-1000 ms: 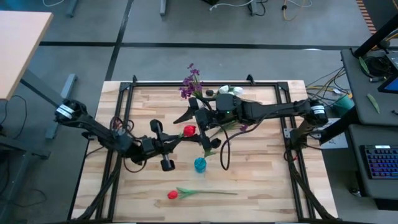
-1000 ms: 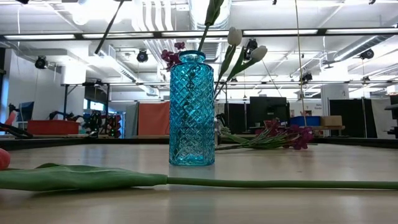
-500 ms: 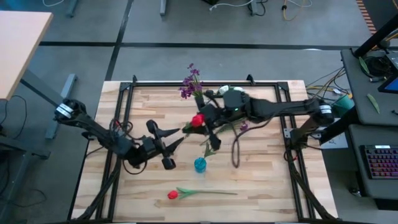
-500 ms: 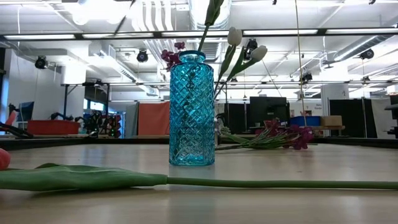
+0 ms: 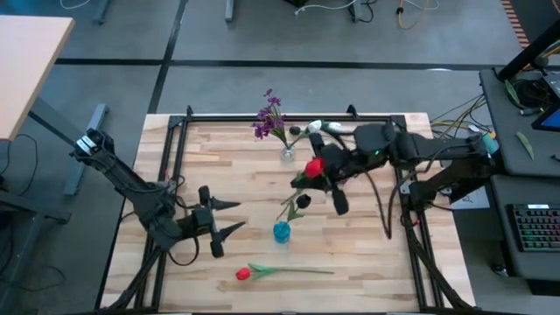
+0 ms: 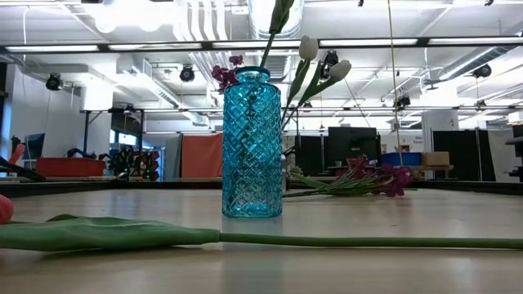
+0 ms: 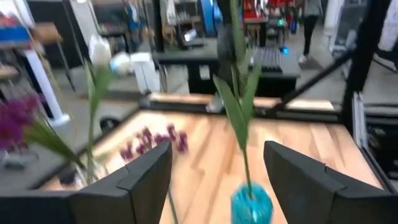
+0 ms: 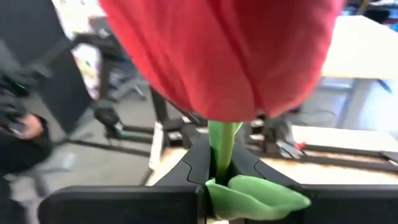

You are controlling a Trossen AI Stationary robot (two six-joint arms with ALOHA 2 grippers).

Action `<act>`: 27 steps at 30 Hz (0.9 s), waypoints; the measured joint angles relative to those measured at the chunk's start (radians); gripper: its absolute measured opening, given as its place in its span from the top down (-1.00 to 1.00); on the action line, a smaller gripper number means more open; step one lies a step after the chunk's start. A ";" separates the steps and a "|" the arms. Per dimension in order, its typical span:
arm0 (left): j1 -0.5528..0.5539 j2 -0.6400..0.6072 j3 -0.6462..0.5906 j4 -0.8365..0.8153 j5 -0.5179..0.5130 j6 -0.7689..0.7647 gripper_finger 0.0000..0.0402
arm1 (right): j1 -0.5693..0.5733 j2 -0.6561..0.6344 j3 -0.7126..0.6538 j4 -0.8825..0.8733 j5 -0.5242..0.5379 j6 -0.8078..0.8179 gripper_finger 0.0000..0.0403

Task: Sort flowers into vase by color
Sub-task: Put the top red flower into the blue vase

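My right gripper [image 5: 322, 171] is right of the table's middle, shut on a red tulip [image 5: 313, 166]. My left gripper [image 5: 238, 216] is open and empty, left of the blue glass vase [image 5: 281, 231], which holds a green-stemmed near-black bloom [image 5: 302, 201]. A clear vase [image 5: 287, 155] at the far edge holds purple flowers [image 5: 269, 118] and white buds [image 5: 319, 127]. A second red tulip [image 5: 243, 274] lies flat on the table near the front edge. More purple flowers [image 6: 368, 178] lie on the table behind the blue vase. My right gripper pinches the red tulip's green stem [image 8: 221, 152] between its two fingers, just below the head [image 8: 217, 56]. The head stands out beyond the fingertips, and a green leaf [image 8: 255, 194] bulges over one finger. The tulip is held clear of the table.
A black frame [image 5: 262, 116] runs along the table's far and side edges. The lying tulip's long stem [image 6: 327, 240] stretches across the near part of the table. Cables [image 5: 385, 210] hang from my right arm.
My right gripper has carried the red tulip from the table's middle toward the right edge. My left gripper, which stood close to the tulip, has drawn back toward the left and near edge and has opened.
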 joint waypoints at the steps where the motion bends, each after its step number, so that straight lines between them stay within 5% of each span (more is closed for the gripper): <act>1: -0.004 -0.001 0.000 -0.039 0.001 -0.045 -0.18 | 0.011 0.001 -0.010 -0.008 0.020 -0.017 0.92; 6: -0.008 0.007 -0.001 -0.117 0.001 -0.160 -0.17 | 0.039 0.048 -0.025 -0.012 0.031 -0.039 0.92; 27: -0.007 0.016 0.003 -0.117 0.001 -0.163 -0.17 | 0.036 0.144 -0.026 -0.059 0.036 -0.032 0.86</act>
